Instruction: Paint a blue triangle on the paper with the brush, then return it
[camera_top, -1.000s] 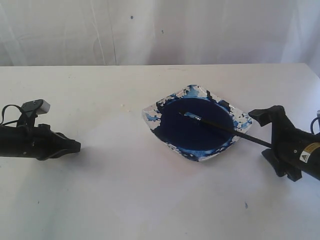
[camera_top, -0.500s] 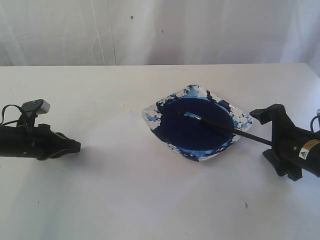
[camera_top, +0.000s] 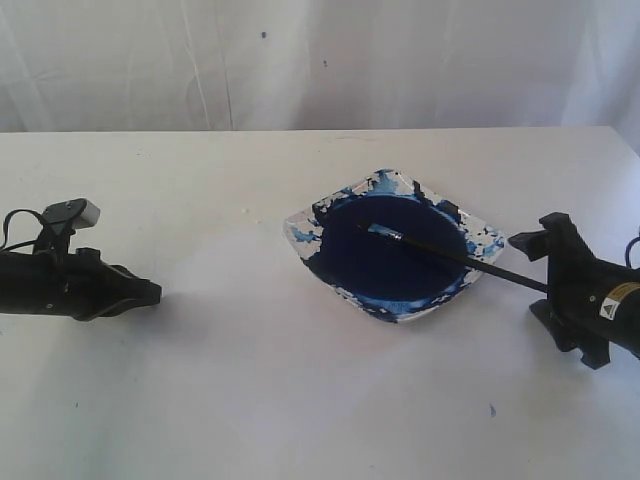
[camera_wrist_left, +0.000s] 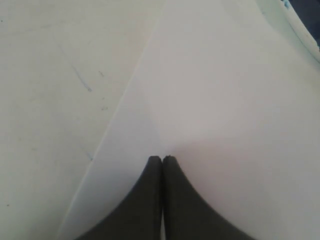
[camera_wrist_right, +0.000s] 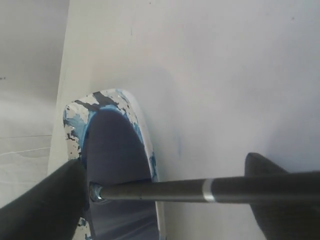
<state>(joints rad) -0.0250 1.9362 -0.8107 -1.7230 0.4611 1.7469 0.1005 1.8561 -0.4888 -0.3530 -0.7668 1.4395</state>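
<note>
Brush (camera_top: 440, 253) lies across dish (camera_top: 300, 232), tip in blue paint (camera_top: 365, 270); right gripper (camera_top: 533, 277) spread around handle end, left gripper (camera_top: 155, 292) pressed shut

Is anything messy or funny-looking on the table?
Yes. The rim of the paint dish is splattered with dark and light blue paint. A tiny blue speck also sits out on the tabletop, nearer the camera. The brush lies slanted in the dish, with its handle sticking out over the rim.

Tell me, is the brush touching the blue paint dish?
Touching. The exterior view shows the brush lying in the dish, tip in the paint, handle across its rim.
</note>
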